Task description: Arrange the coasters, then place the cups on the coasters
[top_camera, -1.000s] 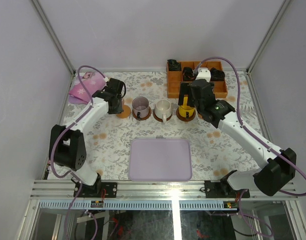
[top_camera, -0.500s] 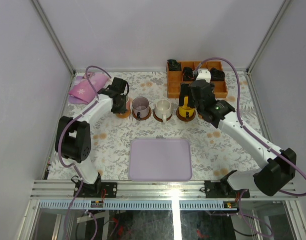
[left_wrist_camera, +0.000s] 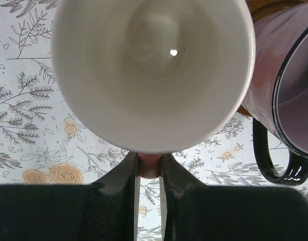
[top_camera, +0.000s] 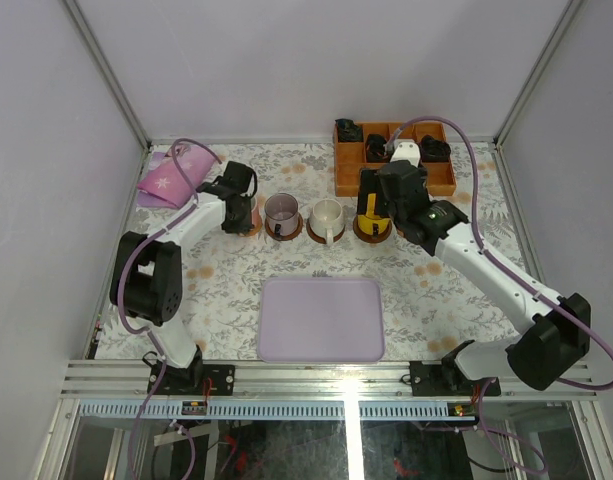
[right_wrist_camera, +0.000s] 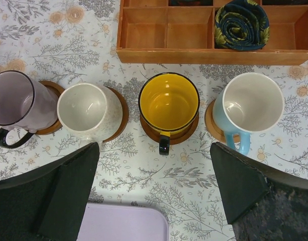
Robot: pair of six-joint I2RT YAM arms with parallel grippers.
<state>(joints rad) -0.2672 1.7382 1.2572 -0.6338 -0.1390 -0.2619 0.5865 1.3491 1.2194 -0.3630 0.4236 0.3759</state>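
- Top view: the purple cup point(top_camera: 282, 212) stands on the flowered worktop point(top_camera: 226, 280). The left gripper point(top_camera: 241, 208) sits just left of it and covers what it holds.
- Right of the purple cup, in one row, come the white cup point(top_camera: 327, 216) and then the yellow cup point(top_camera: 370, 212). The right gripper point(top_camera: 384, 205) hangs over the yellow one, two places right of the purple cup.
- The wooden box point(top_camera: 346, 180) lies beyond the purple cup and to its right. The lavender tray point(top_camera: 321, 318) lies on the purple cup's near side, toward the arm bases.
- Left wrist view: the left gripper is closed on the pink handle of the pink cup point(left_wrist_camera: 154, 75), whose pale inside fills most of the frame.
- The pink cup is just beside the purple cup; whether the two walls touch I cannot tell. What lies under the pink cup is hidden.
- Right wrist view: the right gripper's jaws are spread wide and hold nothing.
- The purple, white and yellow cups and the blue cup point(right_wrist_camera: 251, 108) each stand on one of the coasters point(right_wrist_camera: 181, 136). The blue cup is farthest right of the purple cup.
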